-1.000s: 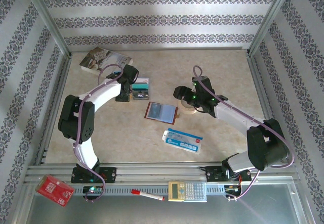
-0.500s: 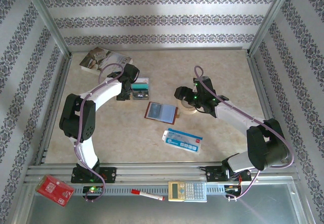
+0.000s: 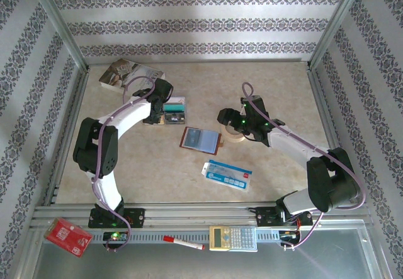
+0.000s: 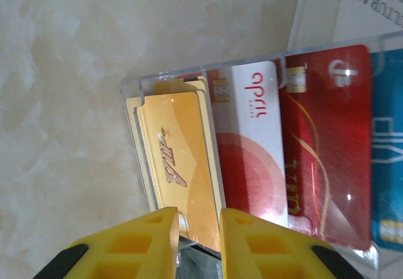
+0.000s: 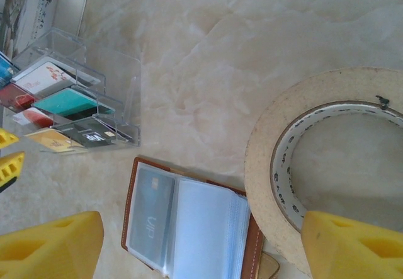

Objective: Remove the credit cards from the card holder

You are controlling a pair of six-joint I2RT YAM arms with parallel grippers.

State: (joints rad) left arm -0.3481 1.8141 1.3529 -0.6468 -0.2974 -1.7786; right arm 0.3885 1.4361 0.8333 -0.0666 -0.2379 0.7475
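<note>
Beige marbled table (image 3: 277,90), card holder (image 3: 201,139) lying open, just beside right gripper (image 3: 223,116)

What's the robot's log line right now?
left end effector: at gold card in clear stand, grip unclear | right end effector: open, near card holder | card holder: open, grey card inside

Bright, even light; soft shadows

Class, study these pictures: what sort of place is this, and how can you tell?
Probably a robot test cell: two arms bolted to a table, boxed in by a metal frame and wallpapered panels.
</note>
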